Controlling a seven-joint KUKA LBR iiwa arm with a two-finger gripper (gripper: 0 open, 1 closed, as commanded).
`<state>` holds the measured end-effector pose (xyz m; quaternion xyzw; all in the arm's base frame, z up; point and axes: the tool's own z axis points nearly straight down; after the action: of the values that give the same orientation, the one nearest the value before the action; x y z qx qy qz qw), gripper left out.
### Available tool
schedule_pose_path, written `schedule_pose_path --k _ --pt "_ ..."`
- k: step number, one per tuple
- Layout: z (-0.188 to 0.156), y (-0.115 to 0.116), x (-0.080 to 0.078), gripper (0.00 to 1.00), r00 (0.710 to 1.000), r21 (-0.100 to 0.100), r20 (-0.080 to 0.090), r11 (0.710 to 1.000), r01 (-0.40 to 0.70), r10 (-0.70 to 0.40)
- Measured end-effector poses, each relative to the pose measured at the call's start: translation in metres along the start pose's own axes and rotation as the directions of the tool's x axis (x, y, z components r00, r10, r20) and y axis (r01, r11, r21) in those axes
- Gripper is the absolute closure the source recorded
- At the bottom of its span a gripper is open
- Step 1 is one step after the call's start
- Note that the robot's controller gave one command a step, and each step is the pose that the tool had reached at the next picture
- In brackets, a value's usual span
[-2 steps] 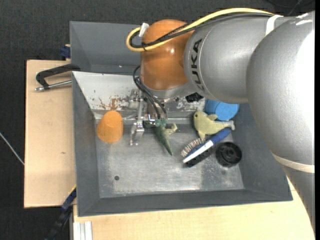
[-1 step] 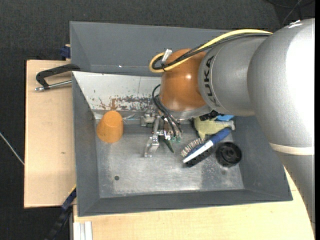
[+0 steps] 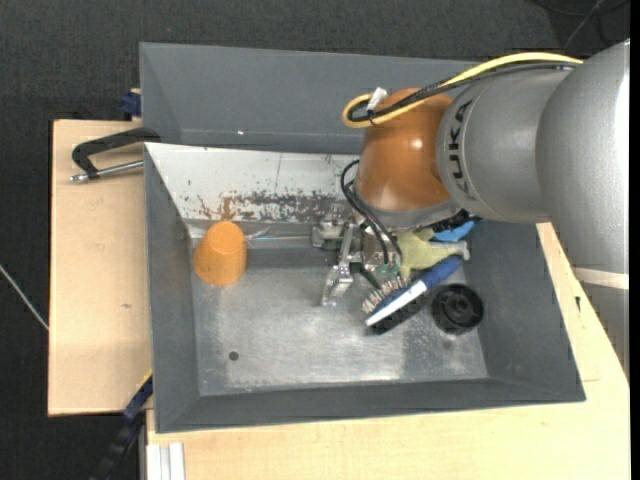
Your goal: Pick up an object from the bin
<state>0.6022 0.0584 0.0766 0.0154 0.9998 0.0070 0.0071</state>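
The gripper (image 3: 331,264) hangs low near the middle of the bin (image 3: 280,343), its two metal fingers (image 3: 334,288) standing apart with only bare grey floor between them, so it grips nothing. No thing is enclosed yet, so the target is a judgement. The nearest candidate is a small brush (image 3: 402,302) with a blue and white handle and black bristles, lying flat just at the gripper's 4 o'clock, its handle running up toward 2 o'clock. It is probably light and stiff along the handle; the bristles would give and slip, so the better hold is across the narrow handle, mid-length, with the fingers turned square to it. Its upper end lies against a yellow-green piece (image 3: 428,252) under the wrist, and a black round piece (image 3: 457,309) sits just beside it at 3 o'clock, which leaves little room for a finger on that side. The other choice is an orange cup (image 3: 220,253) lying well apart at the bin's 9 o'clock, close to the back wall. It looks light and perhaps soft, smooth-sided and tapered, so it is likely to squirt out unless it is pinched across its middle.
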Motion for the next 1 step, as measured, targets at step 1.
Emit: schedule_pose_path --k 1 --pt "-0.0466 -0.0574 0.0131 0.00 0.995 0.013 -0.007 0.995 0.103 -0.103"
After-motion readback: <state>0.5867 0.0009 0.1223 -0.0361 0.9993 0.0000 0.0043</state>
